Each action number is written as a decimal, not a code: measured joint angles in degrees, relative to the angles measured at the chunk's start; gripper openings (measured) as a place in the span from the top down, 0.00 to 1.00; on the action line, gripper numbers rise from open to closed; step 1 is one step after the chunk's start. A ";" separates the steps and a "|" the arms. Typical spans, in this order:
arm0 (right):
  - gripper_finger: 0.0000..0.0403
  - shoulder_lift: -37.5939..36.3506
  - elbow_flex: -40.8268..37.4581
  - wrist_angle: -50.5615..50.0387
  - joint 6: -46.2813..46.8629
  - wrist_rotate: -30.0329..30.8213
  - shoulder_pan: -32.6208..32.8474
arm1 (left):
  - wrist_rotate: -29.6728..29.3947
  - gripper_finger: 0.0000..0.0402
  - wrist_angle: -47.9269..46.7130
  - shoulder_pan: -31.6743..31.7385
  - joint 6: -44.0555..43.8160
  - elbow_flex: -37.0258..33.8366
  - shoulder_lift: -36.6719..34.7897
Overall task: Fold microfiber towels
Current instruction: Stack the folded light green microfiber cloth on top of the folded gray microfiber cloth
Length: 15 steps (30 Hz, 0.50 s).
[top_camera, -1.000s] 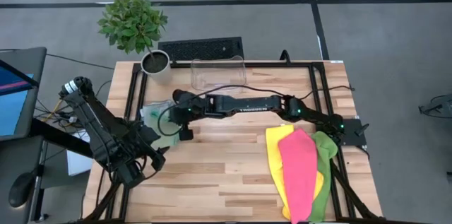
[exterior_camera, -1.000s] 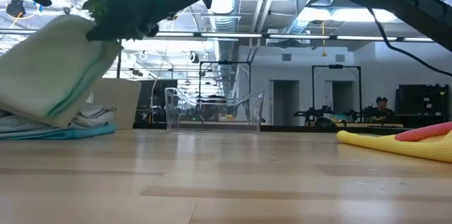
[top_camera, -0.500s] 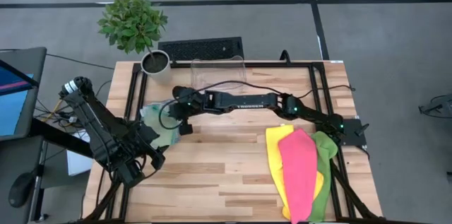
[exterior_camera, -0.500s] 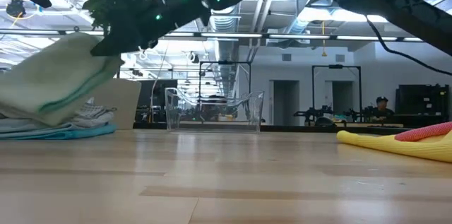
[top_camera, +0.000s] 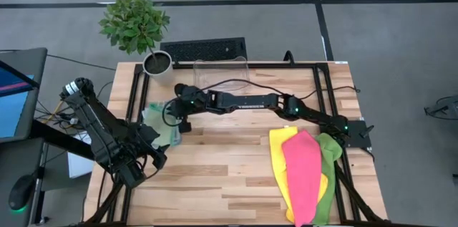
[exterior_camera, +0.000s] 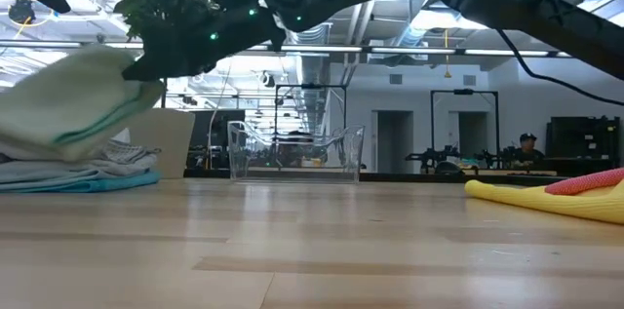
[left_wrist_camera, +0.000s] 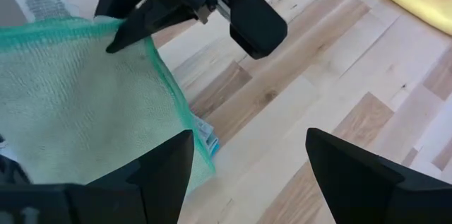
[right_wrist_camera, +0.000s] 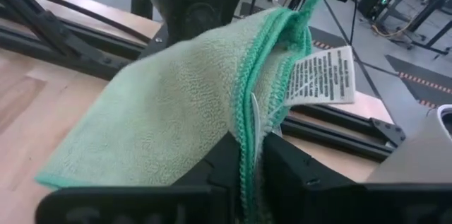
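Note:
A folded pale green towel (top_camera: 159,123) with teal hems and a white tag (right_wrist_camera: 321,75) is at the table's left, over a low stack of grey and light blue towels (exterior_camera: 88,174). My right gripper (top_camera: 179,118) reaches across from the right and is shut on the green towel. My left gripper (top_camera: 156,160) waits open near the table's left front, its fingers (left_wrist_camera: 162,171) apart just short of the towel. Yellow, pink and lime green towels (top_camera: 304,173) lie in a heap at the right front. My right gripper pinches the folded towel's teal-hemmed edge (right_wrist_camera: 247,128) between its two fingers, close to the tag corner, with several layers in the hold. The fingers come from the table's right, slanting slightly down. The towel reaches out leftward past them, tilted, its far end (exterior_camera: 34,143) down on the stack.
A clear plastic bin (top_camera: 220,73) stands at the table's far edge, with a potted plant (top_camera: 157,62) to its left and a dark keyboard (top_camera: 204,48) behind it. Bare wood lies in the table's middle (top_camera: 222,162). A dark frame (top_camera: 136,98) borders the table.
My right gripper has gone toward the table's far edge and down, carrying the pale green towel. The towel has tipped from steeply slanted to nearly flat and its left end has settled on the stack.

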 joint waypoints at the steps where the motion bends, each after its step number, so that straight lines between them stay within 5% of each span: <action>1: 0.78 0.07 -0.03 0.05 -0.05 -0.01 -0.09 | 0.00 0.33 0.02 0.10 0.00 0.00 0.00; 9: 0.47 0.07 -0.03 3.07 2.23 1.06 -2.05 | -0.07 0.33 0.08 1.09 -0.39 0.00 0.02; 15: 0.30 -0.76 -0.05 -0.56 7.86 9.34 -2.68 | 0.18 0.33 0.09 1.90 0.05 0.00 0.07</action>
